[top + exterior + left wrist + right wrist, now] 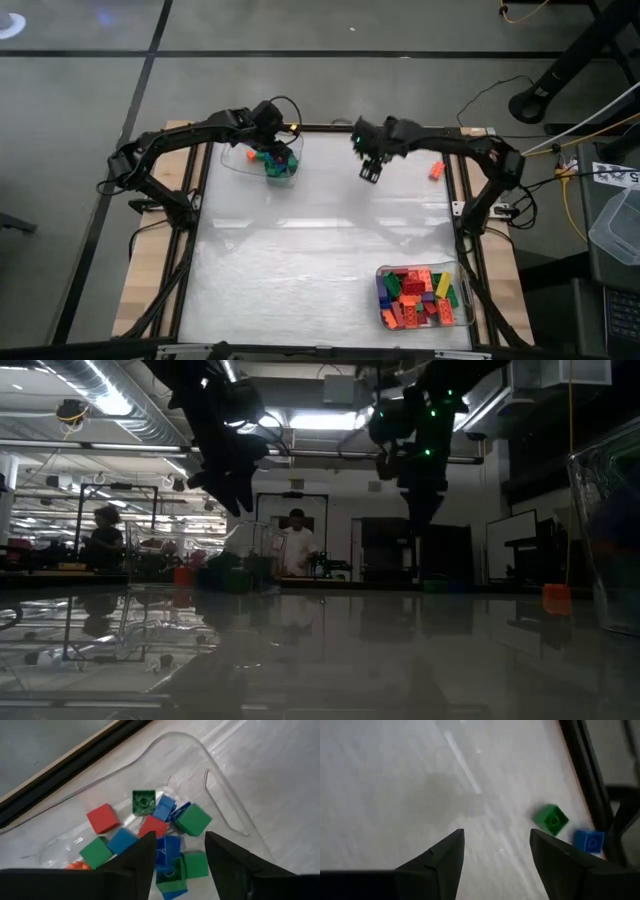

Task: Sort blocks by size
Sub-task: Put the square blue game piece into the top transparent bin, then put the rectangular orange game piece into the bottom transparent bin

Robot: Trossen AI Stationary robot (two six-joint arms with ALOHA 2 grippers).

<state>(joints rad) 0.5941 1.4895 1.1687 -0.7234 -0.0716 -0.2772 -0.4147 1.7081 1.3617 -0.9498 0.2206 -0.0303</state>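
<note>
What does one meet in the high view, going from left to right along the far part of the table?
Clear tray with small blocks under the left hand → right hand, empty, above bare table → lone orange block near the right edge.

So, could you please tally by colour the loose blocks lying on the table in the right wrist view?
Green block: 1
Blue block: 1
Total: 2
</note>
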